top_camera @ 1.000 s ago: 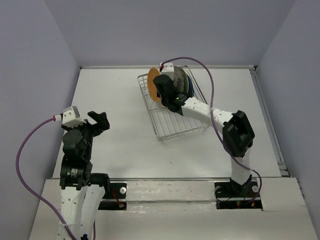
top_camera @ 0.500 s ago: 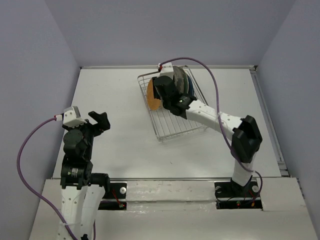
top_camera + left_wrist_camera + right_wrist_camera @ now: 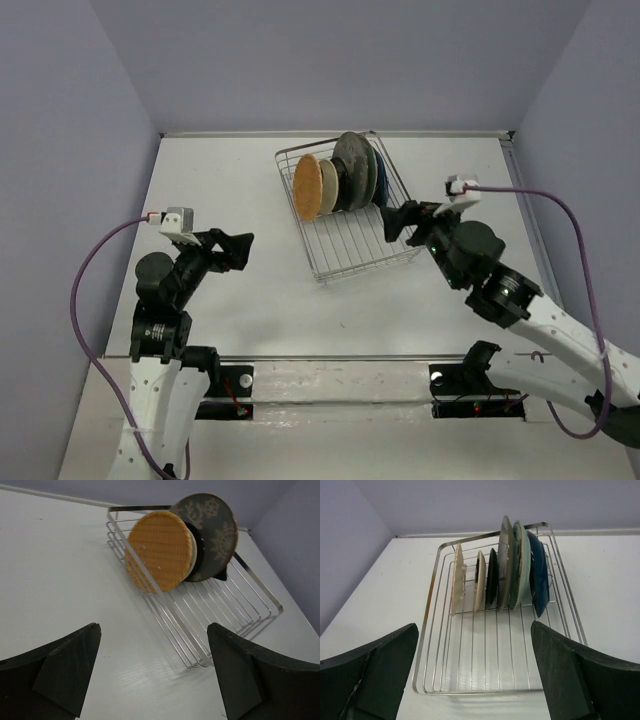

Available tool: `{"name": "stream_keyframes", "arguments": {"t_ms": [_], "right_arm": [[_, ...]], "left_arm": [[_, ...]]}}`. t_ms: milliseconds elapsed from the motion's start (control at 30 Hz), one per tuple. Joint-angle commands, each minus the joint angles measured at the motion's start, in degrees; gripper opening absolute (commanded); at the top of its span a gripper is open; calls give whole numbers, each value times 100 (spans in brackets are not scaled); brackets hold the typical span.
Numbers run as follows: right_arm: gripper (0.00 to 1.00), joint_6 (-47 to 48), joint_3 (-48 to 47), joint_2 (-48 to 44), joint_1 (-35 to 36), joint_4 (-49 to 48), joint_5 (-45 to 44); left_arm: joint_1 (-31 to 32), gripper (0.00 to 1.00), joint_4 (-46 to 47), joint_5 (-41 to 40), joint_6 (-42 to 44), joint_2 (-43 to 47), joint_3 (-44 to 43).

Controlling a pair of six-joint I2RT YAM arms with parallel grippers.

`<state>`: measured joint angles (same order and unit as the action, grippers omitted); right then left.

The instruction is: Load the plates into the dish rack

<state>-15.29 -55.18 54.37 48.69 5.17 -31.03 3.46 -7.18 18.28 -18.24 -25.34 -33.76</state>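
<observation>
Plates, all six, stand on edge in the dish rack, packed into its far half. Across the tines in a row: orange-tan plate, cream plate, small black plate, grey patterned plate, pale teal plate, dark blue plate. Loading looks done. The danger now is a knock. The right gripper hangs just off the rack's near right corner, and a careless swing there could shove the light wire basket and tip the row. Its fingers are spread wide with nothing between them, and the plates are well beyond. The left gripper, likewise spread and empty, sits well off the rack's left side over the white table.
</observation>
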Motion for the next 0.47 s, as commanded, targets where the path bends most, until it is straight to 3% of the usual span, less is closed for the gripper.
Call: {"name": "stream_keyframes", "arguments": {"t_ms": [0, 100, 167, 433], "right_arm": [[100, -334, 981, -1417, -8, -297, -201], [100, -597, 1595, -2708, -8, -350, -500], [100, -572, 1851, -2984, -8, -438, -536], [100, -501, 1642, -2590, -8, -315, -202]], "left_arm": [[66, 99, 990, 1756, 181, -49, 141], [93, 99, 1078, 2003, 163, -111, 168], [111, 99, 1113, 2012, 154, -120, 185], [128, 99, 1078, 1995, 215, -103, 168]]}}
